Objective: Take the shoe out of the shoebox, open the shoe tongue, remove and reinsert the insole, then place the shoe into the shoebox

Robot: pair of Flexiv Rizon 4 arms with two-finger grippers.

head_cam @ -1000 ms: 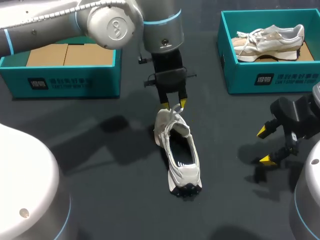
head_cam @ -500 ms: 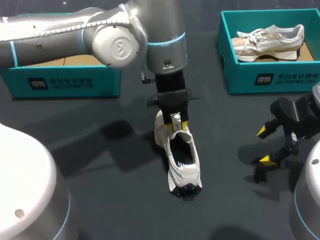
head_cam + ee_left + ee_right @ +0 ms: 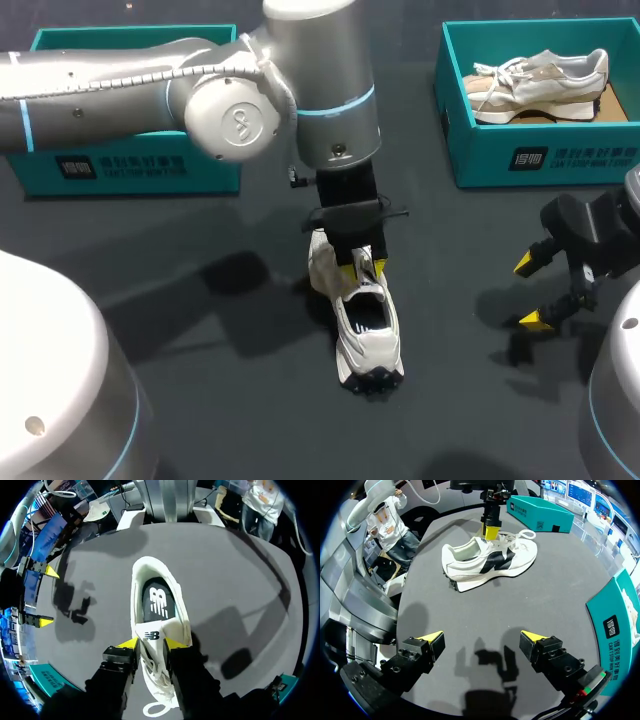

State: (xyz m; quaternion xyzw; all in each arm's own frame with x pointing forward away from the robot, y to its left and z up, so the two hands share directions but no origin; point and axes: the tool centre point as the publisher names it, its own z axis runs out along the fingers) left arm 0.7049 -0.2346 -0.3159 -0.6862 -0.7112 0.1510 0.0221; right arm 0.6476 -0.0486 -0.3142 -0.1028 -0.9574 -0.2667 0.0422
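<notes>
Shoe (image 3: 365, 335) lies on tabletop (image 3: 230, 400), mid.
Step in hand: opening tongue (image 3: 152, 635).
Left gripper (image 3: 363, 268): fingers pinch tongue from both sides.
Right gripper (image 3: 531, 292): fingers spread wide, holding nothing, well apart from shoe.
Next, my read: pull tongue toward heel, expose insole (image 3: 159, 600), right arm goes in for it.

Dark grey table (image 3: 250, 400), matte top, soft shadows
</notes>
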